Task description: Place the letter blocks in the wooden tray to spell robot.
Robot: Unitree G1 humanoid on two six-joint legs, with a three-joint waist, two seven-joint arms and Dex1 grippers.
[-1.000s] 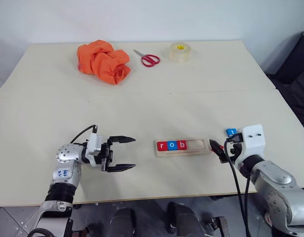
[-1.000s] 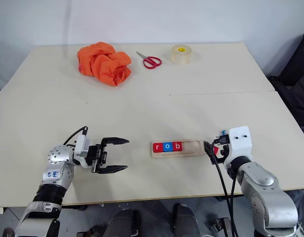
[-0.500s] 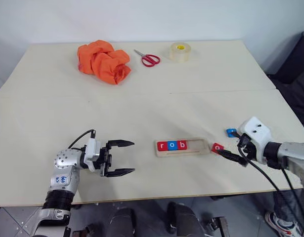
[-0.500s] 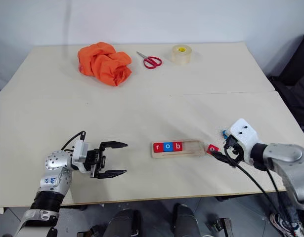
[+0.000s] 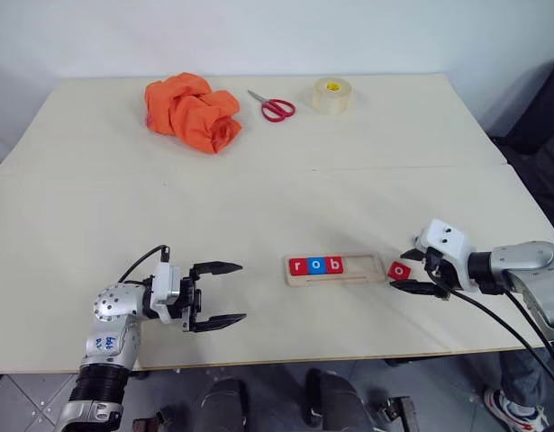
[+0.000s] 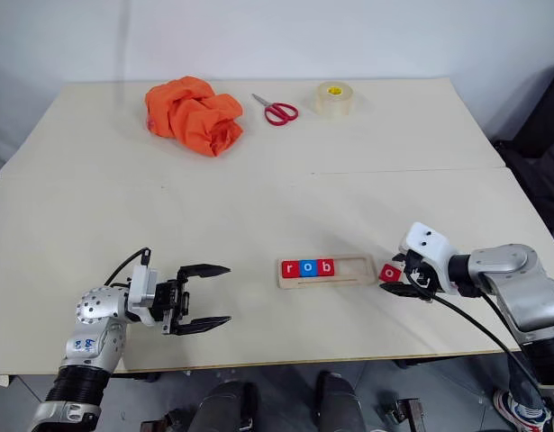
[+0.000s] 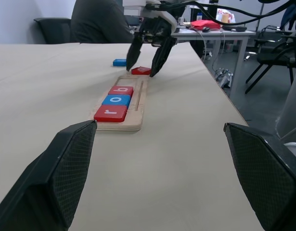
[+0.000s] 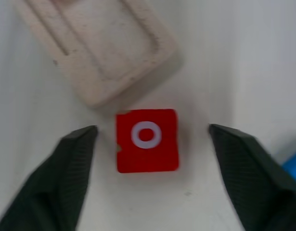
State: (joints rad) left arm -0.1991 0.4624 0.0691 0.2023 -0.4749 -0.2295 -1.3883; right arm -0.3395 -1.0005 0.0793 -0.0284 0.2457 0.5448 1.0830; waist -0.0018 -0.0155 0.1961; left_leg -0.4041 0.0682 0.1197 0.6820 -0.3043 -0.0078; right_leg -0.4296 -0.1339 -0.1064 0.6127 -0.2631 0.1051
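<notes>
The wooden tray [image 5: 359, 267] lies near the table's front edge. Three letter blocks sit in its left part: red r [image 5: 298, 265], blue o [image 5: 315, 265] and red b [image 5: 331, 265]. Its right part is bare. A red o block [image 5: 399, 269] lies flat on the table just past the tray's right end. My right gripper [image 5: 405, 271] is open, with one finger on each side of this block and a gap to it on both sides [image 8: 147, 139]. A blue block [image 7: 119, 62] lies just beyond it. My left gripper [image 5: 241, 291] is open and holds nothing, left of the tray.
At the far side of the table lie a crumpled orange cloth [image 5: 191, 110], red-handled scissors [image 5: 273, 105] and a roll of clear tape [image 5: 331, 93]. A seam crosses the tabletop [image 5: 258, 207] midway. The tray sits close to the table's front edge.
My right gripper has swung round and come down, from beside the tray's right end to either side of the red o block. The left gripper has shifted slightly toward the table's front edge, still open.
</notes>
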